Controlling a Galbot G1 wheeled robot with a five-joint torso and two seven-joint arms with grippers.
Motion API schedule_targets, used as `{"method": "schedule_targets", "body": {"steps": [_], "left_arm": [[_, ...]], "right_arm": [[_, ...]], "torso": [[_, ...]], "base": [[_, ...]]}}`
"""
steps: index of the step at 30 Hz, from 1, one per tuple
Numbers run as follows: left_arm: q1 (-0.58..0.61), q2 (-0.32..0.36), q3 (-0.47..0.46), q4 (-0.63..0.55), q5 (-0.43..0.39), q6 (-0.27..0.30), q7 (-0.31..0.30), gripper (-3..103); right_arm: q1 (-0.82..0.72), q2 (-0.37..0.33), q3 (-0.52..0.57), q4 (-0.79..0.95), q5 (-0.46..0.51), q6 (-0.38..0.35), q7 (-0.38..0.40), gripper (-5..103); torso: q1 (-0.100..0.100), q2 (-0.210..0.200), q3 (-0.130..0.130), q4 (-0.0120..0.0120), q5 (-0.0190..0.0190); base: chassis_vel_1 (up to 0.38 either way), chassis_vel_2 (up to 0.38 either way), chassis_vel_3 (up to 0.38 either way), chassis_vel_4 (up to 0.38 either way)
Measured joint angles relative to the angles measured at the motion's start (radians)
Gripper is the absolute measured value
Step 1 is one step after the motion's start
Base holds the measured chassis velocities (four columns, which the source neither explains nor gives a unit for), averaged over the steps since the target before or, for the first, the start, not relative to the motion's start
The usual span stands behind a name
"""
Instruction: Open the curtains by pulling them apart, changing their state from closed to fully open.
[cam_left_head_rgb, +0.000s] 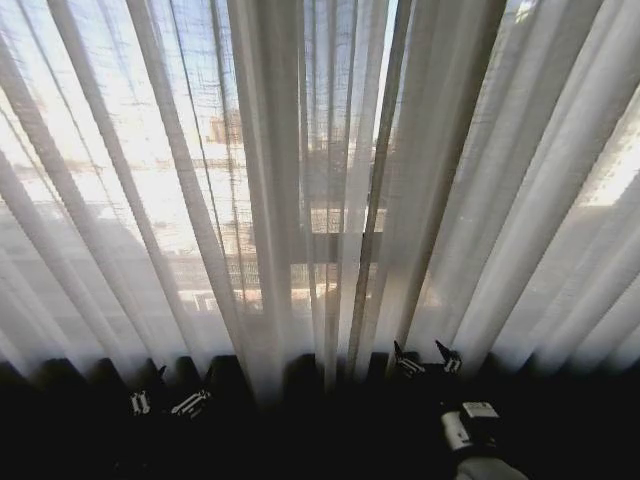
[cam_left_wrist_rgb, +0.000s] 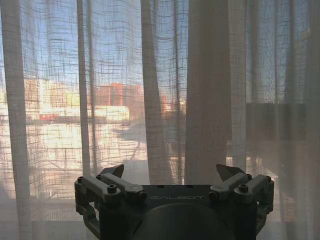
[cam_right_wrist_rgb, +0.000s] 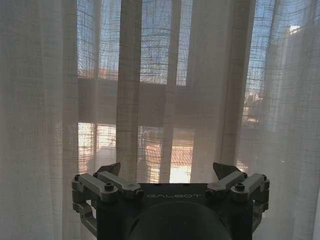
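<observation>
Curtains (cam_left_head_rgb: 300, 200) closed, left gripper (cam_left_head_rgb: 165, 403) and right gripper (cam_left_head_rgb: 428, 360) both low, only the right near the middle seam, fingers spread wide, holding nothing, likely staged for grabbing panel edges.

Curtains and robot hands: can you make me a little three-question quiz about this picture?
1. True or false: the curtains are already pulled fully open.
2. Which hand is nearer the middle where the curtains meet? A) left hand B) right hand
3. Fill in: both hands have their fingers ____ and hold nothing.

Key: 1 false, they hang closed across the window. 2 B. 3 open.
</observation>
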Motion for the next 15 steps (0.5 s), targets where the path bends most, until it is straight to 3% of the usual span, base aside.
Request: {"method": "schedule_targets", "body": {"steps": [6,15], "left_arm": [[-0.006,-0.006,-0.012,0.0,0.002,0.005,-0.002,100],[0.005,-0.031,-0.016,0.0,0.016,0.005,-0.004,100]], "right_arm": [[0.098,-0.051,-0.001,-0.069,0.109,-0.013,0.016,100],[0.296,-0.093,-0.032,-0.251,0.172,-0.022,0.038,100]], "torso": [[0.0,0.0,0.0,0.0001,0.0009],[-0.001,0.0,0.0,0.0003,0.0001]], "base": [[-0.014,0.037,0.015,-0.032],[-0.003,-0.036,0.004,0.031]]}}
